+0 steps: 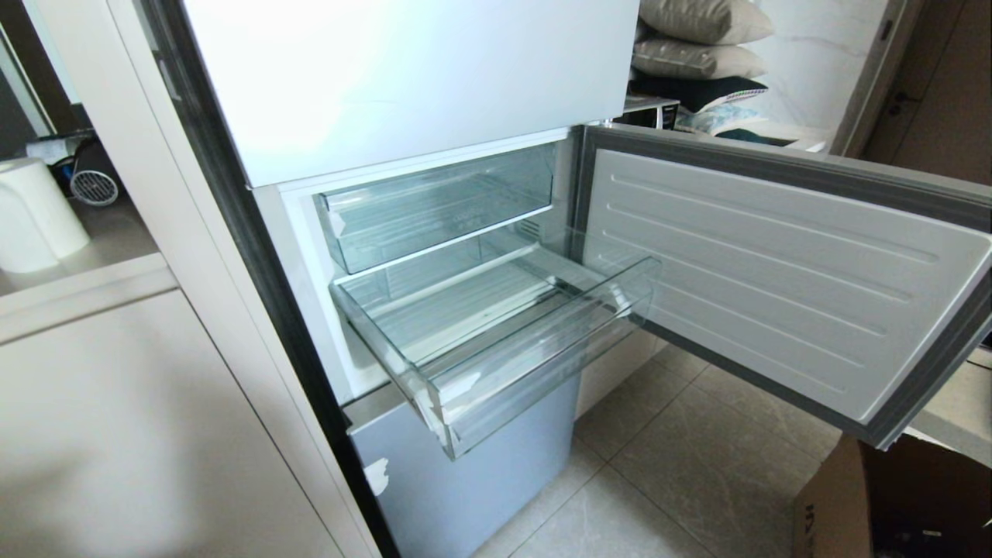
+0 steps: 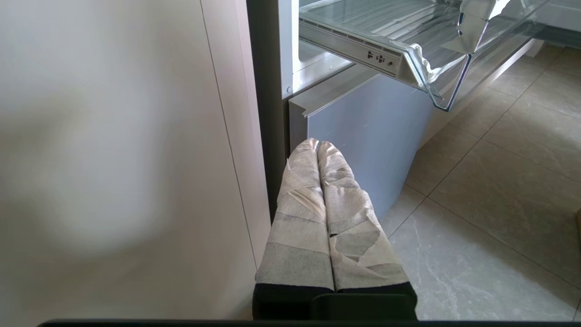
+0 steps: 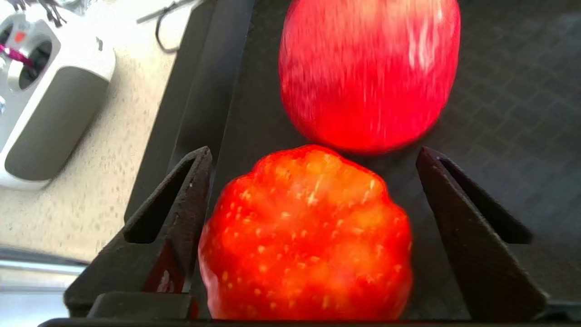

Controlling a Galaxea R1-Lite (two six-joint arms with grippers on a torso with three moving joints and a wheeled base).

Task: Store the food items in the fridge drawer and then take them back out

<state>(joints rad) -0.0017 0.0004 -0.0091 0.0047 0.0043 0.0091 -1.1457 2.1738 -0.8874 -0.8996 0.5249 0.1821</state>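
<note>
In the right wrist view, a ribbed red-orange food item [image 3: 308, 236] lies on a dark tray [image 3: 499, 91]. My right gripper [image 3: 313, 152] straddles it, open, with a gap on one side. A second, smoother red food item [image 3: 367, 72] lies just beyond the first, touching or nearly touching it. The fridge drawer [image 1: 535, 364] is pulled out in the middle of the head view, and nothing shows inside it. Neither arm appears in the head view. My left gripper [image 2: 317, 144] is shut, its taped fingers pressed together, parked low beside the fridge's lower panel [image 2: 363, 136], below the fridge drawer [image 2: 435, 86].
A shallower clear tray [image 1: 434, 209] sits above the drawer. The fridge door [image 1: 775, 271] stands open to the right. A cardboard box [image 1: 845, 504] is on the tiled floor at the lower right. A white device [image 3: 50, 91] lies on the speckled counter [image 3: 113, 181] beside the dark tray.
</note>
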